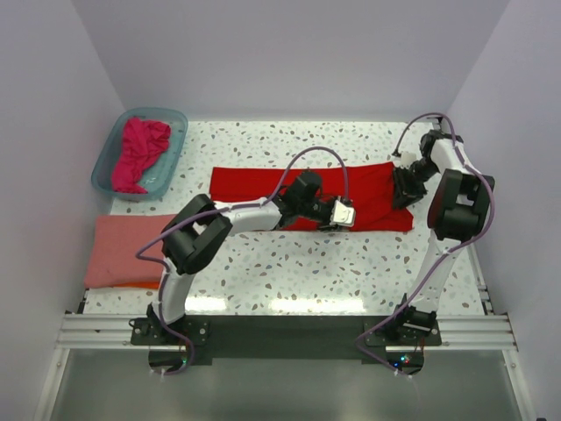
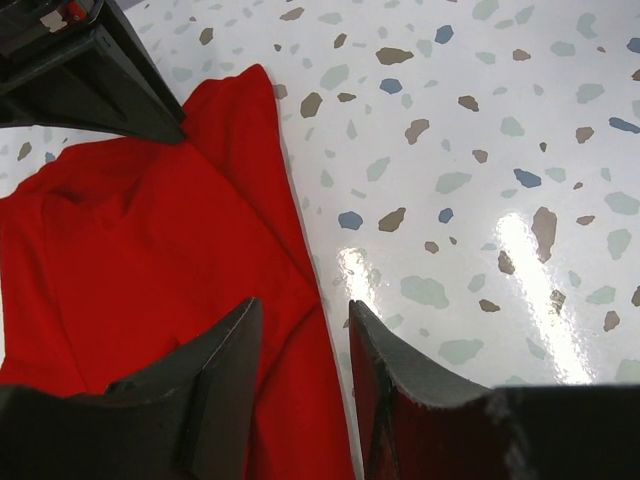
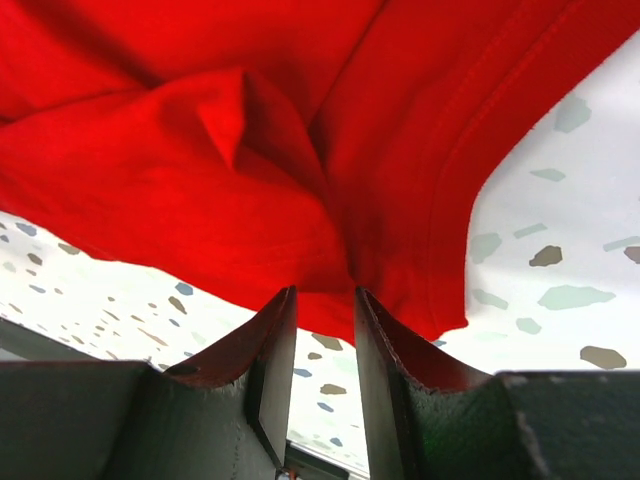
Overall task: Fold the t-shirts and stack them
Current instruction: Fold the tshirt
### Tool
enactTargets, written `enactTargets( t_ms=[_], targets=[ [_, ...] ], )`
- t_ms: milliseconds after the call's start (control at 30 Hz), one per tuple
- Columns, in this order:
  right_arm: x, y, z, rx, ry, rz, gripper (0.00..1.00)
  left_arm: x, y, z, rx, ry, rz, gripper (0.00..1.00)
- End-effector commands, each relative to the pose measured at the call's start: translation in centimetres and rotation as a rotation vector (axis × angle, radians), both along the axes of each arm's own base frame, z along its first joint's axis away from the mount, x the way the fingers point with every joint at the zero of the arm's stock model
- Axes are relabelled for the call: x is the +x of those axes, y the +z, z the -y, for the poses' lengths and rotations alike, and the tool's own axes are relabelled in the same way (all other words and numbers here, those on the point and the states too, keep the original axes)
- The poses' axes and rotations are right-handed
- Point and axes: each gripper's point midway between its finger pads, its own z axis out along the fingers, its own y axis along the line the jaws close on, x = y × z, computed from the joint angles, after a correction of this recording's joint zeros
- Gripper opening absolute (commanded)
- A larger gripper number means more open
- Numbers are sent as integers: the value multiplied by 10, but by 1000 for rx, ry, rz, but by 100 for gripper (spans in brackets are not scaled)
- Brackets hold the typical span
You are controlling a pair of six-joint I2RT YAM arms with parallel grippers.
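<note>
Pinching red t-shirt (image 3: 200,180), right pincer (image 3: 322,293) nearly closed

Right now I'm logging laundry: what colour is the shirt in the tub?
Magenta-pink. The shirt in the tub shows best in the top external view.

Top external camera sits high behind the arm bases, looking down over the whole white speckled table (image 1: 263,281). Both wrist cameras look out close and low between their own fingers (image 2: 215,400). All three share the flat bright red cloth t-shirt (image 1: 254,184).

Open tabletop (image 1: 351,272) before red t-shirt (image 1: 254,182), tub (image 1: 178,136) far left
</note>
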Motion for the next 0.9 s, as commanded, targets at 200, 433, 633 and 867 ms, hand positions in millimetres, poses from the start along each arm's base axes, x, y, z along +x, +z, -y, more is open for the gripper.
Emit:
enactTargets(
  t_ms=[200, 433, 633, 867],
  targets=[
    [10, 0, 10, -35, -22, 15, 32, 7, 13, 14, -51, -25, 63, 45],
    [23, 7, 0, 23, -27, 41, 19, 9, 10, 14, -45, -21, 65, 45],
    [21, 14, -10, 91, -18, 28, 0, 9, 11, 12, -40, -19, 72, 45],
    [36, 43, -32, 213, -50, 117, 0, 4, 16, 3, -47, -14, 88, 44]
  ],
)
